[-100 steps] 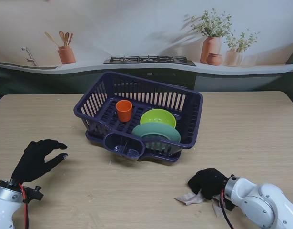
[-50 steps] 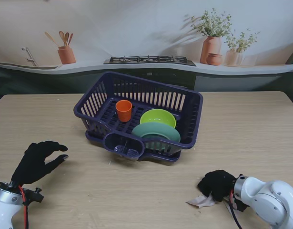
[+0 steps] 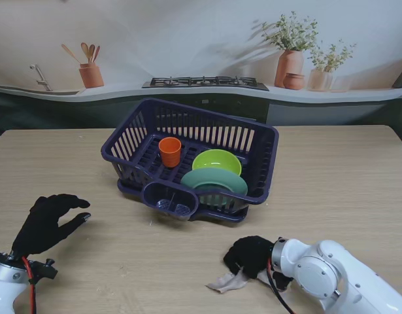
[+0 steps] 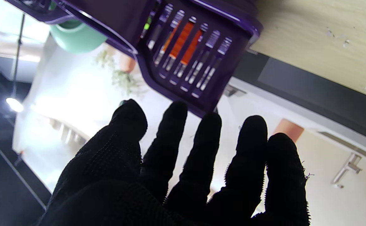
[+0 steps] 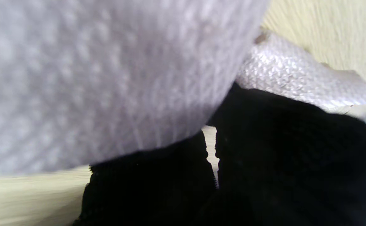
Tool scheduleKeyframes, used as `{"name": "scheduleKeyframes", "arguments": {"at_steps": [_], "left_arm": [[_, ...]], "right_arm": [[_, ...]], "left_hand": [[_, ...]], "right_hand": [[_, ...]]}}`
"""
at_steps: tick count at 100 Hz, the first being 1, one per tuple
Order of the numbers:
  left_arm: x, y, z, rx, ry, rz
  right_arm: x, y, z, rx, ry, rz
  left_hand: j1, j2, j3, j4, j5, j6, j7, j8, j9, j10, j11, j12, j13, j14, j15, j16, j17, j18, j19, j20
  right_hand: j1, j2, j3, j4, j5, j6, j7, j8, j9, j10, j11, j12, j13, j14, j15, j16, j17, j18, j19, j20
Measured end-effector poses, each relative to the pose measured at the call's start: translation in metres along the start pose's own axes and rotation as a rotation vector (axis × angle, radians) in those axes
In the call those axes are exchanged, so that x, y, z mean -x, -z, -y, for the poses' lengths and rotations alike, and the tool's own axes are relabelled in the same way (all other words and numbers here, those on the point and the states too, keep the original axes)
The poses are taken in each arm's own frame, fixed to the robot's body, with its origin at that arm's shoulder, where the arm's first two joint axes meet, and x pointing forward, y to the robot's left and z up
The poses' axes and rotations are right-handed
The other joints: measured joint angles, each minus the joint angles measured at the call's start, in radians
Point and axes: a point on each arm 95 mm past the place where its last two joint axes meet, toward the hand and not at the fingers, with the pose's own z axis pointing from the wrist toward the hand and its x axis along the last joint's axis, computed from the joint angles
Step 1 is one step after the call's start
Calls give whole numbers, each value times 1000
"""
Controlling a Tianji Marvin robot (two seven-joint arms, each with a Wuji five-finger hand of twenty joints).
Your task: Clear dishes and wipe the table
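Two hands | right hand (image 3: 251,255) clenched on white cloth (image 3: 228,282) against table (image 3: 331,176) | left hand (image 3: 47,219) empty, fingers spread, dish rack (image 3: 187,157) beyond its fingertips

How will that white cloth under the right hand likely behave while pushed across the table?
The cloth looks crumpled and thin, so it is probably floppy and light. Under the right hand it may bunch rather than slide flat. Its textured weave in the wrist view suggests some grip on the table.

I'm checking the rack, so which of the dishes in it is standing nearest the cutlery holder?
The teal plate. It stands right behind the cutlery holder at the dish rack's near edge; the lime green bowl and orange cup sit farther from me.
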Motion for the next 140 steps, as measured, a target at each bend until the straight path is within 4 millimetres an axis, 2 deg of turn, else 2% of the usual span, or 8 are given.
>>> {"name": "scheduleKeyframes", "arguments": {"at_steps": [15, 28, 42, 72, 88, 104, 140], "left_arm": [[0, 0, -2, 13, 3, 6], [0, -1, -2, 19, 4, 7], [0, -1, -2, 18, 2, 8], [0, -1, -2, 16, 1, 7], [0, -1, -2, 14, 1, 7], [0, -1, -2, 19, 1, 7], [2, 0, -1, 4, -1, 9]], "right_arm": [[-3, -7, -3, 11, -17, -7], [2, -3, -3, 30, -13, 15], [23, 17, 1, 55, 35, 79], [71, 58, 3, 35, 150, 189], [83, 67, 3, 34, 152, 234], [77, 57, 1, 37, 105, 211], [24, -2, -13, 10, 29, 61]], "left_hand": [[0, 0, 0, 0, 0, 1, -4, 0, 0, 0, 0, 0, 0, 0, 0, 0, 0, 0, 0, 0], [0, 0, 0, 0, 0, 1, -13, 3, 0, 0, 0, 0, 0, 0, 0, 0, 0, 0, 0, 0], [0, 0, 0, 0, 1, 1, -15, 4, 0, 0, 0, 0, 0, 0, 0, 0, 0, 0, 0, 0], [0, 0, 0, 0, 1, 1, -25, 6, 0, 0, 0, 0, 0, 0, 0, 0, 0, 0, 0, 0], [0, 0, 0, 0, 13, 1, -32, 10, 0, 0, 0, 0, 0, 0, 0, 0, 0, 0, 0, 0], [0, 0, 0, 0, 13, 1, -37, 14, 0, 0, 0, 0, 0, 0, 0, 0, 0, 0, 0, 0], [0, 0, 0, 0, 13, 1, -51, 15, 0, 0, 0, 0, 0, 0, 0, 0, 0, 0, 0, 0]], "right_hand": [[-1, 0, -1, -1, 0, 0, 0, 0, 0, -7, -6, 0, 6, 0, 0, 0, 5, 0, 0, 0], [-3, 5, -22, -1, 0, -2, -6, 0, 0, -36, -13, 2, 5, -10, -7, 0, 5, -4, 0, -8], [-12, 9, -20, -1, -1, -17, 5, 14, -3, -43, -13, 26, 4, -10, -14, -1, 5, -4, 0, -10], [-28, 10, 12, -2, -1, -36, 60, 37, -7, -49, -21, 25, 0, -10, -16, -4, 2, -4, 0, -10], [-28, 8, 21, -2, -1, -36, 69, 46, -7, -43, -21, 24, -3, -10, -17, -5, -1, -4, 0, -10], [-22, -16, 55, 10, 16, -4, 66, 45, 8, -1, -2, 23, -3, 0, -17, -5, -1, 2, 0, -10], [-22, -14, 25, 11, 14, -2, 17, 27, 11, 1, 28, -3, 5, 1, 2, -3, 0, 7, 0, -10]]}}
